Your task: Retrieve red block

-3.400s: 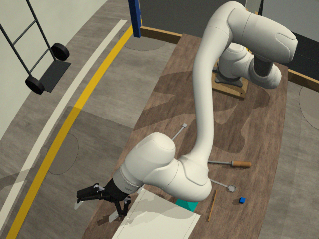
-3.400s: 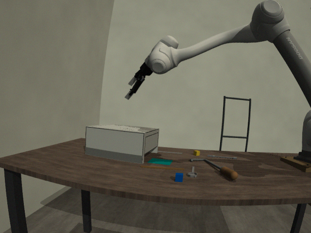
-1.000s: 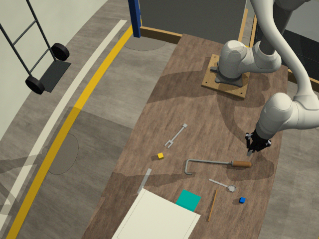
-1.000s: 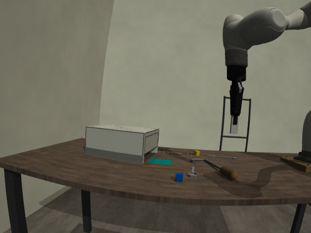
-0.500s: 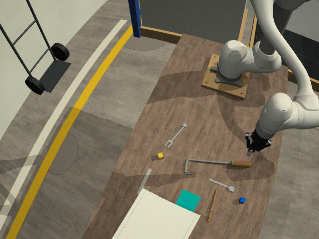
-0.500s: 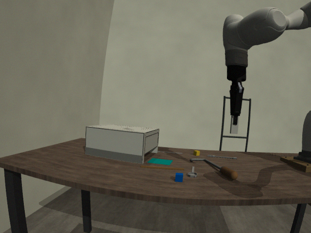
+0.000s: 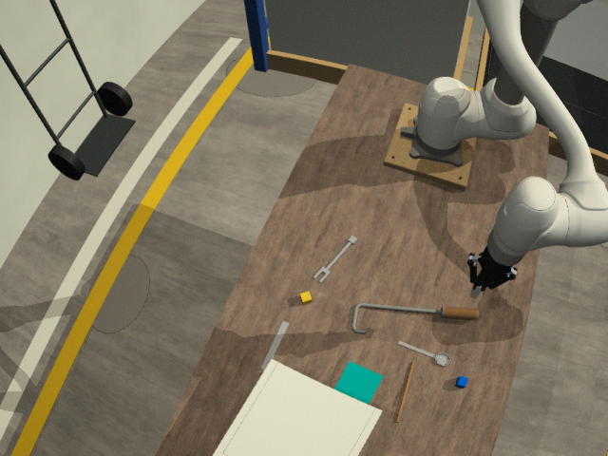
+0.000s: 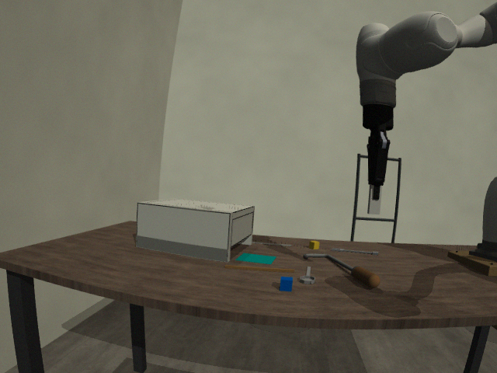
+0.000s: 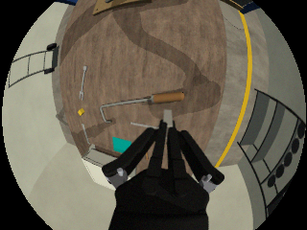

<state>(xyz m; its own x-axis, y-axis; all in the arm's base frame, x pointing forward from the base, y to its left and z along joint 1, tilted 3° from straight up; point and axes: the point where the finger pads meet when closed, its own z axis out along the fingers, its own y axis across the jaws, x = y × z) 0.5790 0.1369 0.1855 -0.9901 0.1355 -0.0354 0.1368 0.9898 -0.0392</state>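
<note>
Grey floor (image 7: 206, 161), perhaps concrete; pale walls (image 8: 261, 100)

On my table (image 7: 343, 147): hooked bar with wooden handle (image 7: 414, 311), yellow cube (image 7: 306, 296), blue cube (image 7: 461, 381), forked tool (image 7: 335, 258), wooden stick (image 7: 406, 391). Hand truck (image 7: 68, 98) stands on the floor.

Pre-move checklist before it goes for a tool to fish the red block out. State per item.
1. Gripper empty: ok, fingers shut with nothing between them, hanging well above the table.
2. Gripper open for a grasp: not ok, it is shut.
3. Hooked tool reachable: ok, lying flat, wooden handle toward the gripper, nothing on it.
4. Teal square free: ok, nothing on it; it lies beside the cabinet.
5. Red block located: cannot tell, not visible in any view.
6. Path to the cabinet gap: ok, though the thin wooden stick lies near the square.
</note>
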